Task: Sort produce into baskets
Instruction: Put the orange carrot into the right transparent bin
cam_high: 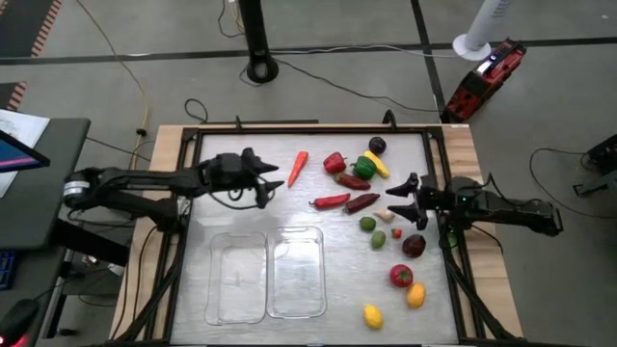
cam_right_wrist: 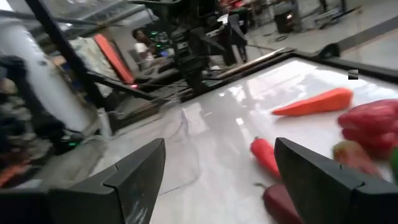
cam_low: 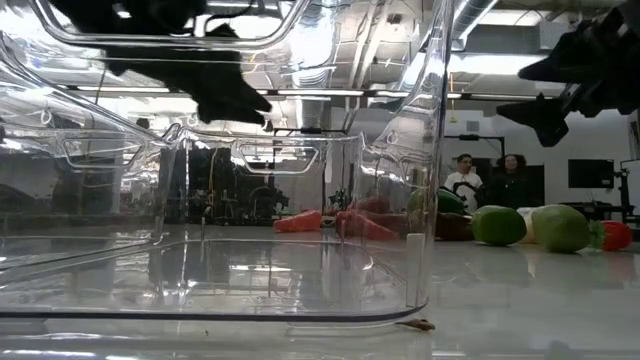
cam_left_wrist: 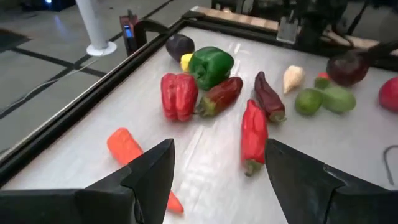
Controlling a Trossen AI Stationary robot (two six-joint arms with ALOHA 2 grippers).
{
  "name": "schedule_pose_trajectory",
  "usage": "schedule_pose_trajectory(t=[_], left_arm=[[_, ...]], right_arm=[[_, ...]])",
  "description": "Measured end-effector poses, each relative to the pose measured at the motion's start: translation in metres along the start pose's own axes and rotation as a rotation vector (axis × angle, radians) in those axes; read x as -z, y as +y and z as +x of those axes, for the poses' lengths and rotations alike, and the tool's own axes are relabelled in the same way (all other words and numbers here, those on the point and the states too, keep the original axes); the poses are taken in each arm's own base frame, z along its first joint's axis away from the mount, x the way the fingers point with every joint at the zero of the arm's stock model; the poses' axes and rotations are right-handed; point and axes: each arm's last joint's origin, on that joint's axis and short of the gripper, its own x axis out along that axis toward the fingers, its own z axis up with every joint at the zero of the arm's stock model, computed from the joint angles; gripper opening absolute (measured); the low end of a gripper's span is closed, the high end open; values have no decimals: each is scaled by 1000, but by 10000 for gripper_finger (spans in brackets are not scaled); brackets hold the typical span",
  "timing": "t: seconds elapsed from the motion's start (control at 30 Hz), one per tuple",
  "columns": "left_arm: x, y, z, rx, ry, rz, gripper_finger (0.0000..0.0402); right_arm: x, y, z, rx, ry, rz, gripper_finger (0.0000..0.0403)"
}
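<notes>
The produce lies loose on the table's right half: an orange carrot [cam_high: 297,168], a red pepper [cam_high: 334,162], a green pepper [cam_high: 364,166], an eggplant [cam_high: 377,146], three chillies [cam_high: 331,200], limes [cam_high: 367,224], a tomato [cam_high: 401,277] and lemons [cam_high: 372,315]. Two clear bins [cam_high: 237,277] [cam_high: 297,272] stand side by side near the front edge. My left gripper [cam_high: 272,183] is open and empty, above the table just left of the carrot [cam_left_wrist: 127,149]. My right gripper [cam_high: 393,199] is open and empty, above the table right of the dark chilli [cam_high: 362,202].
A black frame [cam_high: 202,130] runs around the table top. The low view looks through the bins' clear walls [cam_low: 300,180]; people [cam_low: 465,180] stand in the room far behind. Bare table shows left of the bins [cam_high: 198,241].
</notes>
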Motion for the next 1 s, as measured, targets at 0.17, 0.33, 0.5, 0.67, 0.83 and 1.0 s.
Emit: schedule_pose_trajectory(t=[0.17,0.33,0.5,0.67,0.83,1.0], left_arm=[[-8,5,25,2,69,6,233],[-3,24,57,1,152,-87,233],[6,43,91,-56,254,-121,233],[4,56,119,-99,357,-166,245],[-1,61,136,-158,417,-129,295],[-1,66,140,-284,459,-84,346]], right_arm=[[0,0,2,89,-16,-32,327],[-10,1,1,139,-93,-80,327],[-16,1,1,120,-144,-79,327],[-16,2,1,93,-138,-65,327],[-15,3,2,74,-130,-63,327],[-14,3,2,66,-112,-63,327]])
